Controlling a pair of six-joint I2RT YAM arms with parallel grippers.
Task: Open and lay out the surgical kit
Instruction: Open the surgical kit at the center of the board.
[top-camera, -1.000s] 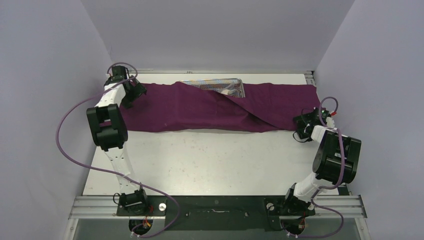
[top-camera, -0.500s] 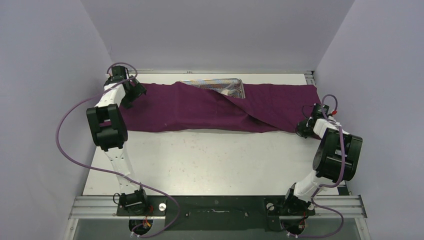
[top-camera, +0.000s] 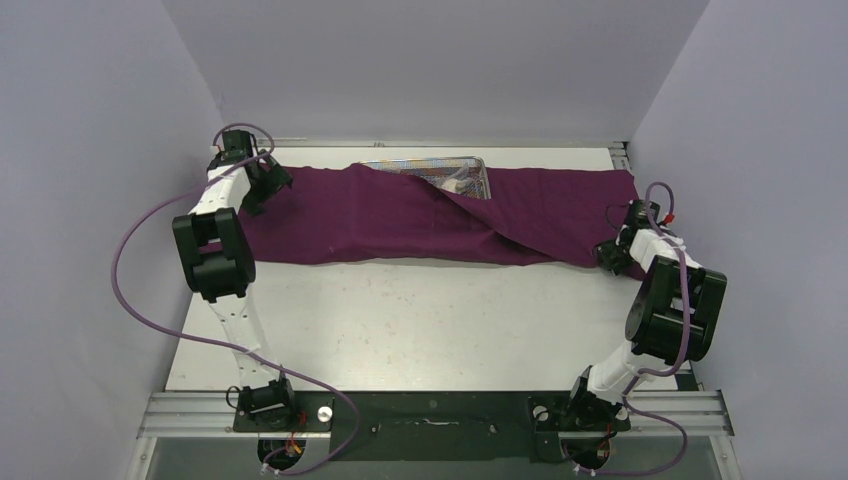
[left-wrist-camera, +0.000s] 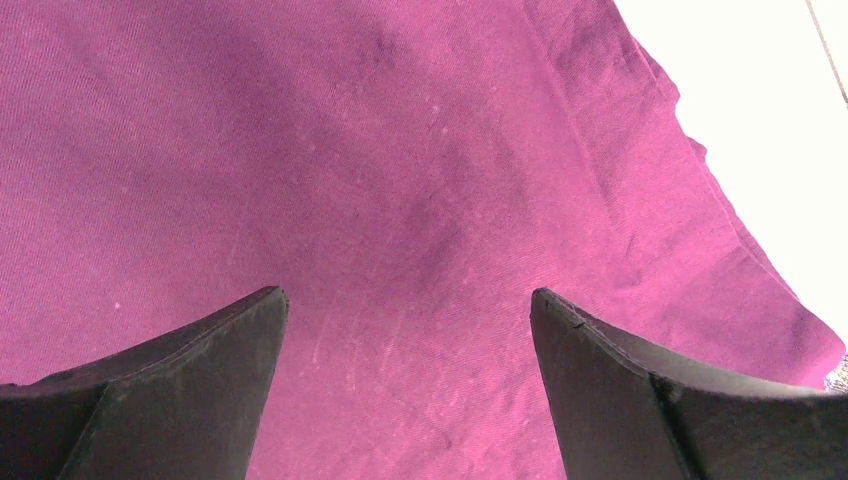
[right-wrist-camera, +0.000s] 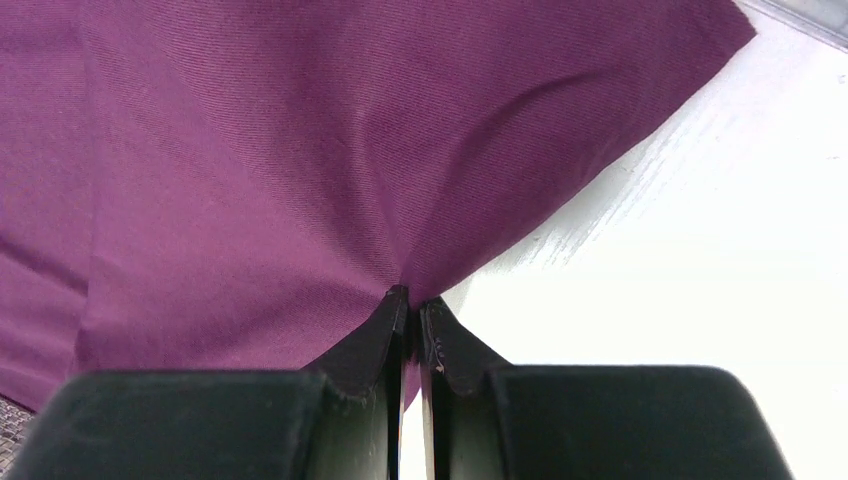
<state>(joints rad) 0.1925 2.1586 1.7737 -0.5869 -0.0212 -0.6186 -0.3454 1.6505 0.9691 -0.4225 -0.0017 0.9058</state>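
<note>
Cloth wrap (top-camera: 400, 215) lies in a band across the far desk (top-camera: 420, 320), open surface before its near edge. Wire-mesh tray (top-camera: 455, 168) pokes out at far edge, contents mostly covered, unreadable. Right pincer (right-wrist-camera: 412, 300) clenched on wrap's right near edge; left pincer (left-wrist-camera: 403, 296) released, spread over wrap's left end.

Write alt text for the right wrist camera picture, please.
The right gripper is shut on the edge of a purple cloth, which puckers where it is pinched. White table shows to the right of the cloth.
</note>
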